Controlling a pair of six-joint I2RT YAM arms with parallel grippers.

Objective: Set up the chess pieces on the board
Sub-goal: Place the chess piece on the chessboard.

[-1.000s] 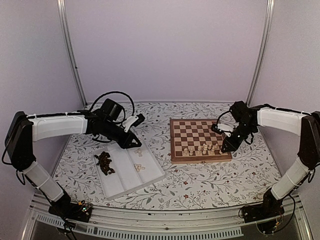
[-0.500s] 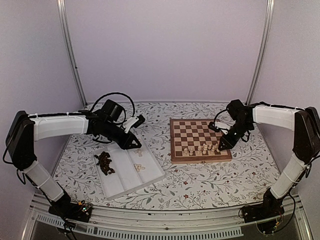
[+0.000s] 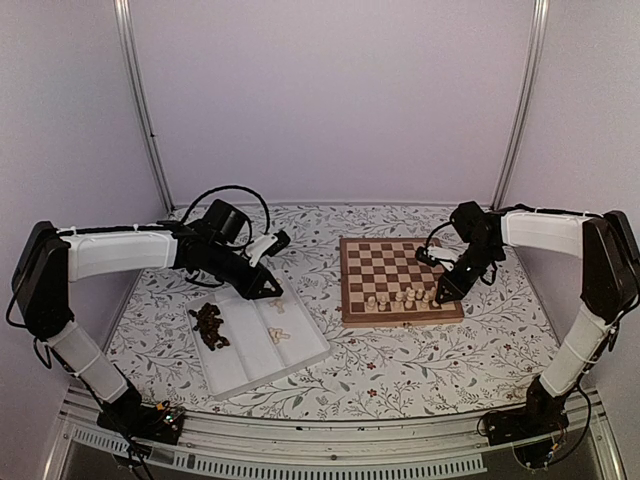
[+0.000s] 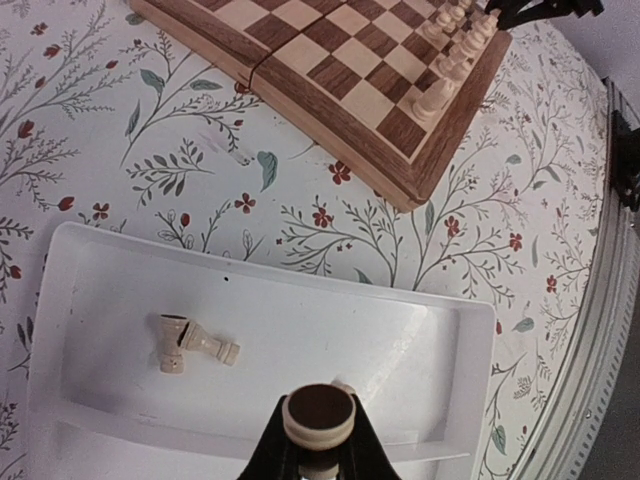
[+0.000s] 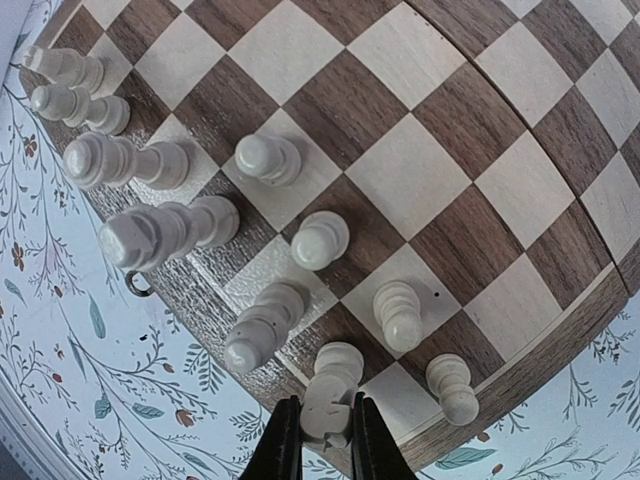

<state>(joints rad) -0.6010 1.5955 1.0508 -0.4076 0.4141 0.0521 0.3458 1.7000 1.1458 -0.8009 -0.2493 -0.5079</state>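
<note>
In the overhead view, the square wooden chessboard with dark brown and tan squares [image 3: 395,262] lies on the flower-patterned tablecloth [image 3: 400,372], at 3 o'clock from the white rectangular three-compartment tray [image 3: 300,355]. A row of pale cream chessmen [image 3: 400,297] stands along the board's 6 o'clock edge. A heap of dark brown chessmen [image 3: 208,325] sits in the tray's 9 o'clock compartment. The left gripper [image 3: 268,287] hangs over the tray's 12 o'clock end. The right gripper [image 3: 441,294] is low over the board's 4 o'clock corner.

In the left wrist view, the left gripper's fingers [image 4: 268,462] are drawn nearly together, pinching a cream pawn-sized piece [image 4: 318,415]. It is seen from underneath, its round dark base facing the camera. The piece is held above the tray. At 9 o'clock from it, two loose cream pieces [image 4: 190,343] lie on their sides, touching, in the compartment nearest the board. The board fills the 12 to 1 o'clock corner.

In the right wrist view, the right gripper's fingers [image 5: 283,440] stand a narrow gap apart, clamped on a cream carved chessman [image 5: 330,388] over the board's outermost row of squares. Whether its foot touches the wood cannot be told. Other cream men stand on the squares from 10 to 2 o'clock around it.
</note>
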